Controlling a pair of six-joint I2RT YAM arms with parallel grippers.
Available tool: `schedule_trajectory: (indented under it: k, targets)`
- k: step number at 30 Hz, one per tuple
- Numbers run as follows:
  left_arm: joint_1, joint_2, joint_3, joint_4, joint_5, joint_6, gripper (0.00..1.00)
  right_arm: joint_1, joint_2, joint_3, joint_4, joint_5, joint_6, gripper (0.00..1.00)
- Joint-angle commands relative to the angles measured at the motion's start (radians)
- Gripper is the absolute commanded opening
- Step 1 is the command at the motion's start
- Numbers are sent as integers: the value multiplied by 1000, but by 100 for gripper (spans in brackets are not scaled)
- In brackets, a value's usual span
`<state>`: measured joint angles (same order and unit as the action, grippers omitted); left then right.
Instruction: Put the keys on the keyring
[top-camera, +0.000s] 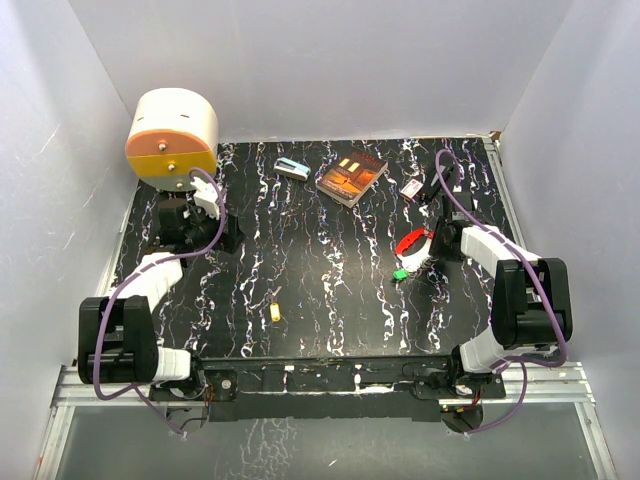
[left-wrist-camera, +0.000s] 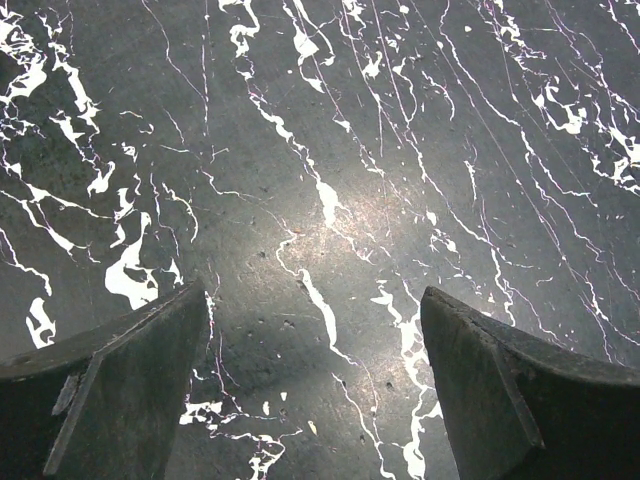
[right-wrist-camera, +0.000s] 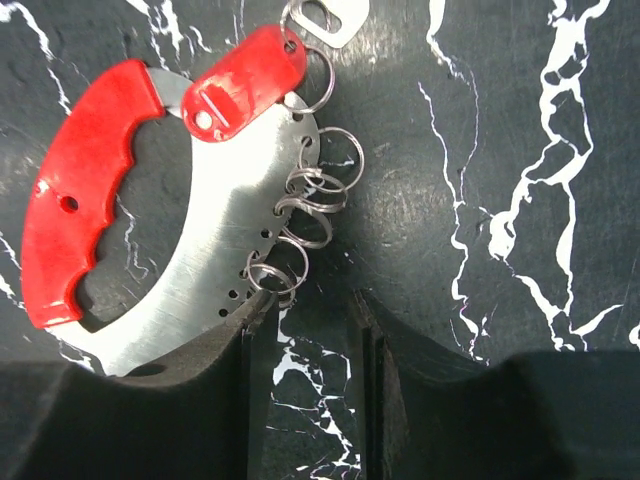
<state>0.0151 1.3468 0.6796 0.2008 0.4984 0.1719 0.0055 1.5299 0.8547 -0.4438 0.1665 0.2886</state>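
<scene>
Keys (top-camera: 275, 312) lie loose; our right pincer (right-wrist-camera: 312, 305), jaws narrow but empty, hangs at the keyring (right-wrist-camera: 225, 215) (left pincer (left-wrist-camera: 315, 300) gapes); next, we reckon, grip it.

Two loose keys (top-camera: 275, 311) — one stapler, one box; one book (top-camera: 350, 176)

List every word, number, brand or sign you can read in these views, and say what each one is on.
No text can be read in any view.
Book: cover print is too small and blurred to read.
Teal-and-white stapler: markings are too small to read.
Red-and-white box: markings are too small to read.
Keyring plate: only punched holes, no lettering shows.
</scene>
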Motion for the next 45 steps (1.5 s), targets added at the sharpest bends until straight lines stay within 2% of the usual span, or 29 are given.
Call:
schedule_trajectory:
  k: [1,12,21,45]
  targets:
    - [-8,-17,41,-18,27,-3,86,-2,-10,66,30,24,19,38]
    - [-13,-32,55,-42,21,0,86,-37,-48,64,58,62,45,34]
    - [-15,-53,39,-54,15,22,86,-50,-24,67,90,18,63,31]
    - [-16,-30,41,-41,8,28,86,-50,40,20,164,-2,93,30]
